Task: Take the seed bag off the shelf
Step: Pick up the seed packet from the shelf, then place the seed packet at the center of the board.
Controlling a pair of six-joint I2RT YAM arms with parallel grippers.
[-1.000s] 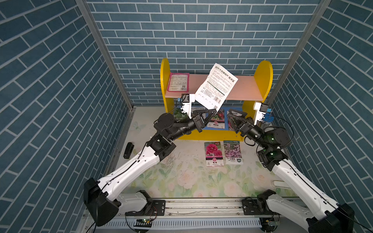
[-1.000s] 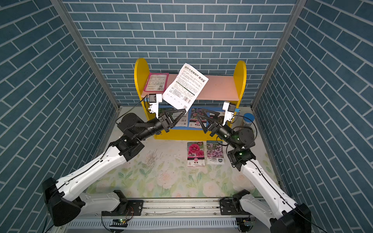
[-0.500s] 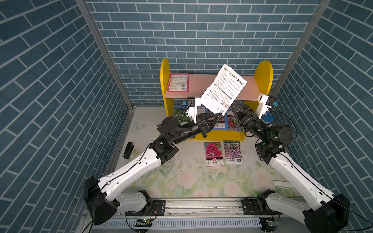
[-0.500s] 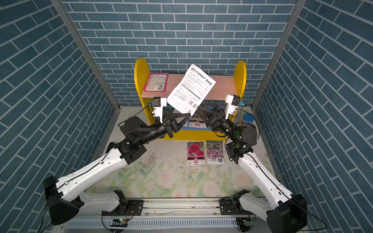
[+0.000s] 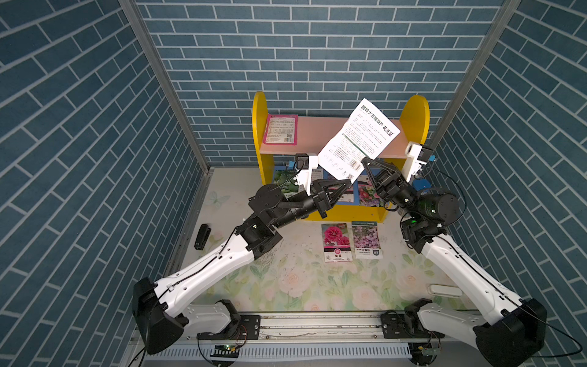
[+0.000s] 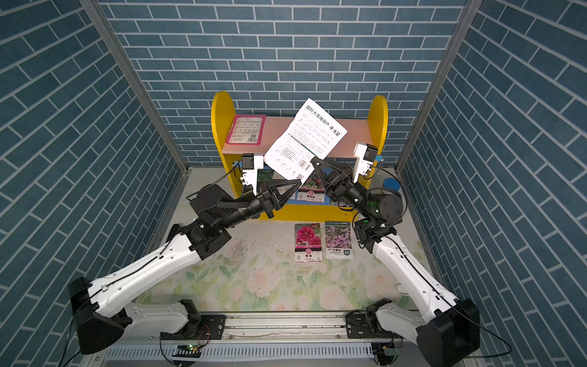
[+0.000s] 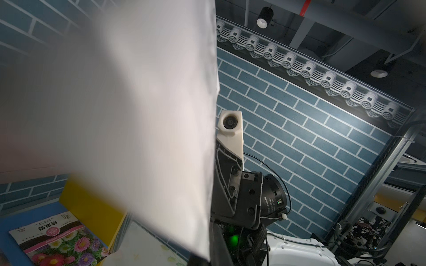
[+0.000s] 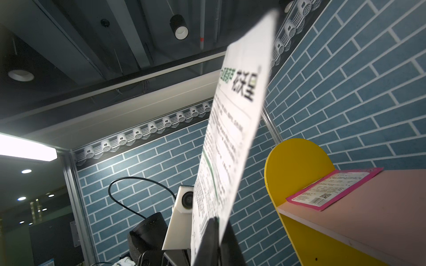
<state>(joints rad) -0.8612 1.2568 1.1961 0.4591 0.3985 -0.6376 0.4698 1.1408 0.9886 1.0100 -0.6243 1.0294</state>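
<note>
Well, both pairs of jaws are pinched shut on the white seed bag: the left jaws on its near corner, the right jaws on its near edge. It hangs tilted in the air, just in front of the shelf's pink upper board.

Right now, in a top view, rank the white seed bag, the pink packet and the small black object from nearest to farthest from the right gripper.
1. white seed bag: pinched at its lower edge by the right gripper.
2. pink packet: lying at the left end of the shelf, on its upper board.
3. small black object: on the table, far left.
</note>
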